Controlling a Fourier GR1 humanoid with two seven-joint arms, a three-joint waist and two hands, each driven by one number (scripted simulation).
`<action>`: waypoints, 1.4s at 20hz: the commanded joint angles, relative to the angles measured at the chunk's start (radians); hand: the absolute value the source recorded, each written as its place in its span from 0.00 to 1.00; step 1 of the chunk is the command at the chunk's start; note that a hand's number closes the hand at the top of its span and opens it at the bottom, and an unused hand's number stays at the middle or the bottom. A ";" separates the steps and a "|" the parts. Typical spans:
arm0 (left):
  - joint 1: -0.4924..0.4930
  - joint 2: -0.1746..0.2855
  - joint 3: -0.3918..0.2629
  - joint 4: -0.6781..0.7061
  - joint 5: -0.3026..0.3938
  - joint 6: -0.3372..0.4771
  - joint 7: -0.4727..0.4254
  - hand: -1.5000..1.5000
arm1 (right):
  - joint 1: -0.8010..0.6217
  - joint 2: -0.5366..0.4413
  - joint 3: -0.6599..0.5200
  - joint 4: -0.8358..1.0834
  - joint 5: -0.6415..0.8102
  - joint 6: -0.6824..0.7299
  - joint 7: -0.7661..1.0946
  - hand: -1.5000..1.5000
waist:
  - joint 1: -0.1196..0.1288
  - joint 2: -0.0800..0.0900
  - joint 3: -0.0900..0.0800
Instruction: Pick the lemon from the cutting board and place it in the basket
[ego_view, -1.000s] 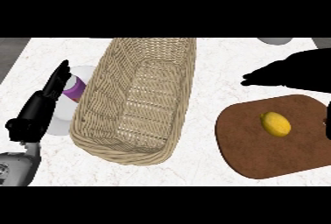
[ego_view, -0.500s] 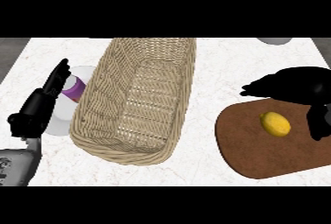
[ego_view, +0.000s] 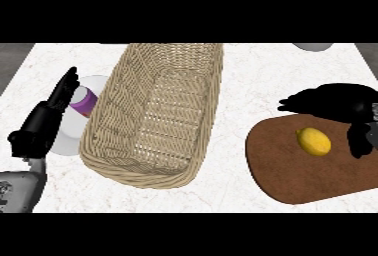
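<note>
One lemon (ego_view: 314, 141), one basket (ego_view: 112, 102), one cutting board (ego_view: 306, 177), one plate (ego_view: 68, 144).

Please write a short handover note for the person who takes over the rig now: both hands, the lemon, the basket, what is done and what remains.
Left hand: open, resting at the left edge, fingers up, holding nothing.
Right hand: open, over the far side of the board, thumb hanging down to the right of the lemon.
Lemon: lies on the board, not gripped.
Basket: left of the board, lemon not in it.
Done: right hand is at the lemon.
Left: grasp, lift, carry left to the basket, release.
</note>
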 joint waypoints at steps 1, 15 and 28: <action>-0.053 -0.030 -0.021 -0.059 -0.019 0.009 0.109 0.50 | -0.017 0.039 -0.022 0.039 0.044 0.013 -0.086 0.00 | 0.001 -0.001 0.000; -0.035 -0.062 0.040 0.042 -0.065 -0.029 -0.001 0.50 | 0.114 0.075 -0.121 0.042 0.183 -0.024 -0.163 0.00 | -0.010 -0.001 -0.001; 0.014 -0.044 0.104 -0.039 -0.041 -0.107 0.016 0.50 | 0.136 0.212 -0.135 0.193 0.347 -0.103 -0.168 0.00 | 0.000 -0.001 0.000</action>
